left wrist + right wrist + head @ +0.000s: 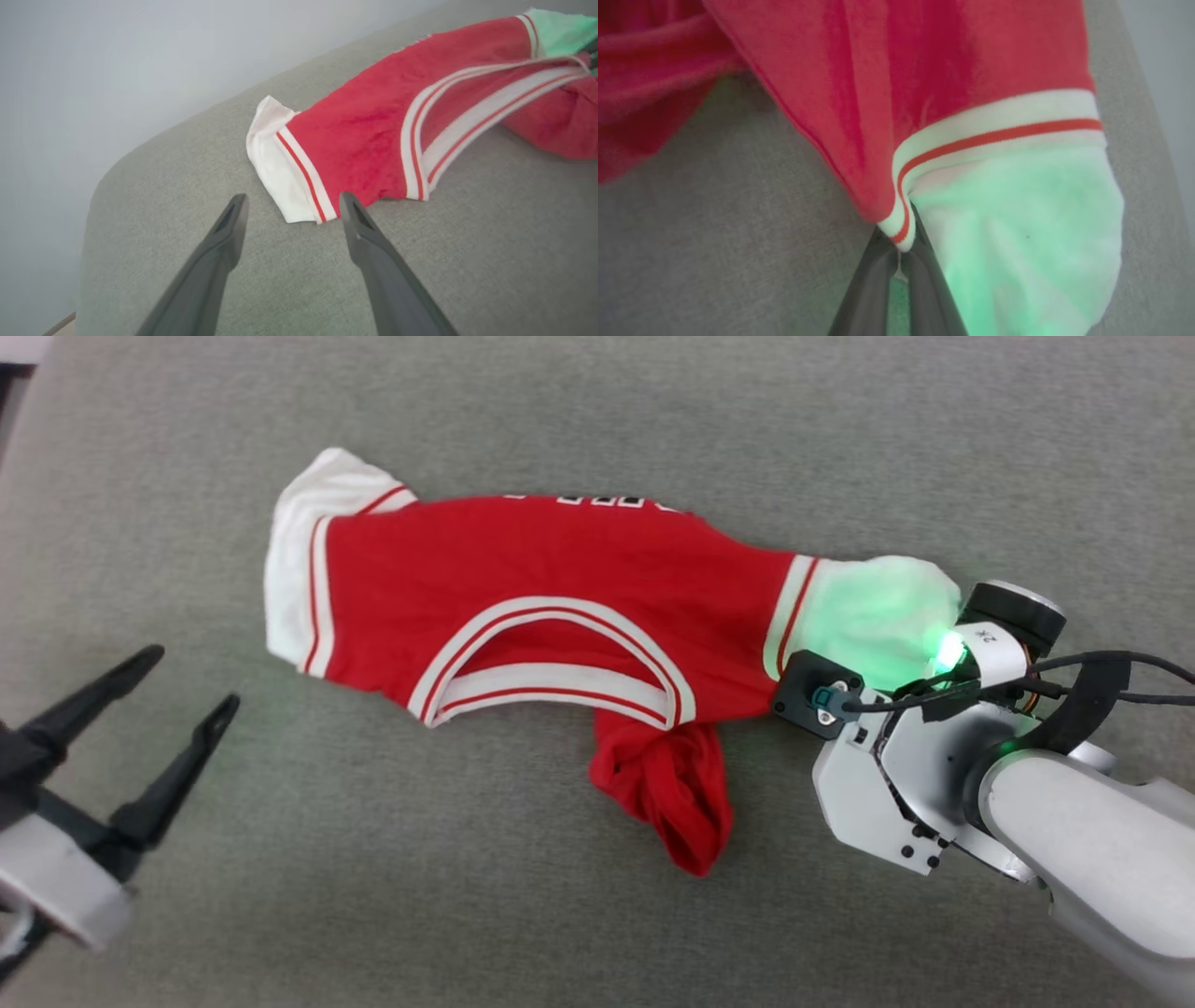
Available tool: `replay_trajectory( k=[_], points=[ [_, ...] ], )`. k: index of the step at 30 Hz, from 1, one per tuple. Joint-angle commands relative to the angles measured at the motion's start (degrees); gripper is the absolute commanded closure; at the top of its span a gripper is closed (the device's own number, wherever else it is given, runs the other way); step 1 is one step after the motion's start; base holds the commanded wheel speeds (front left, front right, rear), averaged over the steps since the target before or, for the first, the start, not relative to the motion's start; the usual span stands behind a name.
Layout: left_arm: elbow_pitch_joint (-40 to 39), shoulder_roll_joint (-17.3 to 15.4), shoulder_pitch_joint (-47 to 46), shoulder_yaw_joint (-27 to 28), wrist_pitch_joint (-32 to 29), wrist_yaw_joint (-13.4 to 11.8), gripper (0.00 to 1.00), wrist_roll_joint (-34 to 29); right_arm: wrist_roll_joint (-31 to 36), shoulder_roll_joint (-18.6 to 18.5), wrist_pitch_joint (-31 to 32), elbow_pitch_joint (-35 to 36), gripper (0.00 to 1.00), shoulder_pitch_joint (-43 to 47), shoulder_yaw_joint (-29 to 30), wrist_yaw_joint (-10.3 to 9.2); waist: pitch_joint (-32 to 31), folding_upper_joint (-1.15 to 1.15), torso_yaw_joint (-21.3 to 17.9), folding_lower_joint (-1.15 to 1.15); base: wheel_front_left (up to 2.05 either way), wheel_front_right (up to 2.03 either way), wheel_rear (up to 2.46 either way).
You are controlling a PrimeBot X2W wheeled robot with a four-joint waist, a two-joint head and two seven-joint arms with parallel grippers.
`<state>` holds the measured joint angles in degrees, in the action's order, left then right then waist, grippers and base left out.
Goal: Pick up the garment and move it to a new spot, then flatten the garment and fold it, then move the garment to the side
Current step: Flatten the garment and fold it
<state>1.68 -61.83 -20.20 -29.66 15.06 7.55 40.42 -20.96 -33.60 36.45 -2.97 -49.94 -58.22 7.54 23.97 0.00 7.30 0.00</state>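
The red jersey (560, 569) lies rumpled on the grey cushioned surface (597, 411), between both tools. The right tool (901, 247) is pinched on its striped sleeve trim (900, 224); so thin a bite may slip under a lift. The left tool (191, 678) stands apart, holding nothing. The lettering (597, 502) beyond is mostly folded away, unreadable.

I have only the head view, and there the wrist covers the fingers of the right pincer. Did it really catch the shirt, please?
Observer: Yes. The right wrist view shows the right pincer shut on the garment, pinching the striped trim at the sleeve seam.
Operator: Good. What lies beyond the other sleeve, near the left pincer?
Observer: In the left wrist view the open left pincer points at that white sleeve; beyond it the grey surface ends in a rounded corner against a pale wall.
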Motion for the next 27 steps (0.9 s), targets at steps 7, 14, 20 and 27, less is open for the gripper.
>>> replay_trajectory(
  k=[7, 14, 20, 27],
  points=[
    [-3.4, -11.7, -15.8, -21.0, -5.6, -0.1, 0.00, 1.7, 2.4, 1.4, 1.6, 1.7, 1.00, 1.1, 1.4, -0.11, 2.2, 0.00, -4.1, 0.00, 0.00, 0.00, 0.00],
    [1.7, -9.9, -33.2, -40.2, -9.2, -0.1, 0.00, -0.4, 4.0, 3.5, 2.2, 1.7, 1.00, 1.4, 1.9, -0.11, 3.9, 0.00, -6.0, 0.00, 0.00, 0.00, 0.00],
    [8.8, -7.0, -37.1, -43.8, -11.0, -0.1, 0.00, -3.3, 5.3, 5.4, 2.9, 1.8, 1.00, 0.2, 1.8, -0.10, 5.6, 0.00, -6.8, 0.00, 0.00, 0.00, 0.00],
    [8.1, -7.6, -32.1, -44.6, -14.6, 0.1, 0.00, -4.1, 6.0, 6.4, 2.6, 1.0, 1.00, 0.1, 1.5, -0.10, 6.4, 0.00, -7.0, 0.00, 0.00, 0.00, 0.00]
  ],
)
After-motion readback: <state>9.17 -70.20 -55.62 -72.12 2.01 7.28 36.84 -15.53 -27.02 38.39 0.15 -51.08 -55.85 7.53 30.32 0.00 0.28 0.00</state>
